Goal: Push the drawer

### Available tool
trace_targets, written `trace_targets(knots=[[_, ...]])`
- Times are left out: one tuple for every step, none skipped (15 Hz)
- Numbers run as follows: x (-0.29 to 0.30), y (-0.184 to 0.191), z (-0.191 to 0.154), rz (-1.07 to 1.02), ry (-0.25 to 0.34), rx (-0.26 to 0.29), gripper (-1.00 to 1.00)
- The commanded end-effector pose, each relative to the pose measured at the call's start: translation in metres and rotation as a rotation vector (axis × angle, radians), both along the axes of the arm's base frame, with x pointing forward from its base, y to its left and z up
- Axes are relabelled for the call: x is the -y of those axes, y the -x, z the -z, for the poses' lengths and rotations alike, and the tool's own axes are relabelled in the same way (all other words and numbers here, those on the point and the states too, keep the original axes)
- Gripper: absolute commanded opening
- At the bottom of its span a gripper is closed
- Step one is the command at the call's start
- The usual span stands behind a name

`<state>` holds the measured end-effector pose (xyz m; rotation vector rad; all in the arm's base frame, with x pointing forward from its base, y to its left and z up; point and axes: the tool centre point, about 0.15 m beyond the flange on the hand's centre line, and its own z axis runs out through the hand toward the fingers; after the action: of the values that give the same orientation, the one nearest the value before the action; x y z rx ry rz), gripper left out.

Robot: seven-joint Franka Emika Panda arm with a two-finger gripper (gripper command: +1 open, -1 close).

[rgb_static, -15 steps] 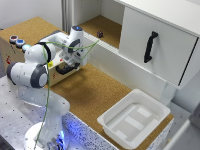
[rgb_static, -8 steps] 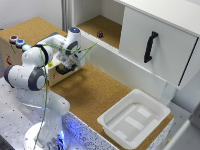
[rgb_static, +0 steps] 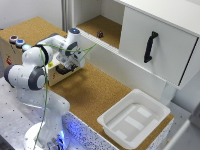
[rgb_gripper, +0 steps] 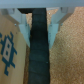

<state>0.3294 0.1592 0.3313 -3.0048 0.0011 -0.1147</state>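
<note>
The cork-topped desk [rgb_static: 95, 95] carries a low wooden box [rgb_static: 15, 52] near its far corner on the exterior view's left; the drawer [rgb_static: 59, 76] fronts it, mostly hidden behind the hand [rgb_static: 68, 64]. Rigid, light wood, it should slide under a flat push. The black handle [rgb_gripper: 39, 50] lies between the hand's parted fingers [rgb_gripper: 20, 20]; press beside it.

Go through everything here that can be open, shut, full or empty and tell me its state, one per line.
drawer: the arm hides how far it is pushed in.
drawer handle: sits between the gripper fingers.
gripper: open, fingers on either side of the handle.
white cabinet panel: slid to the right, cabinet's left side open, long black handle untouched.
white tray: empty.
</note>
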Motion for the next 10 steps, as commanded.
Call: trace_targets(knots=[[-0.021, -0.01, 0.01, -0.023, 0.01, 0.012, -1.0], [-0.025, -0.012, 0.009, -0.03, 0.009, 0.014, -1.0], [-0.03, -0.013, 0.009, -0.037, 0.009, 0.016, -1.0], [-0.035, -0.015, 0.008, -0.049, 0.006, 0.016, -1.0], [-0.042, -0.016, 0.009, -0.059, 0.001, 0.018, -1.0], [-0.05, -0.018, 0.009, -0.071, 0.002, 0.019, -1.0], [-0.058, -0.019, 0.01, -0.088, 0.002, 0.018, -1.0], [-0.066, -0.019, 0.01, -0.102, -0.003, 0.016, -1.0], [-0.074, -0.02, 0.01, -0.116, -0.004, 0.016, -1.0], [-0.082, -0.02, 0.01, -0.133, -0.005, 0.015, -1.0]])
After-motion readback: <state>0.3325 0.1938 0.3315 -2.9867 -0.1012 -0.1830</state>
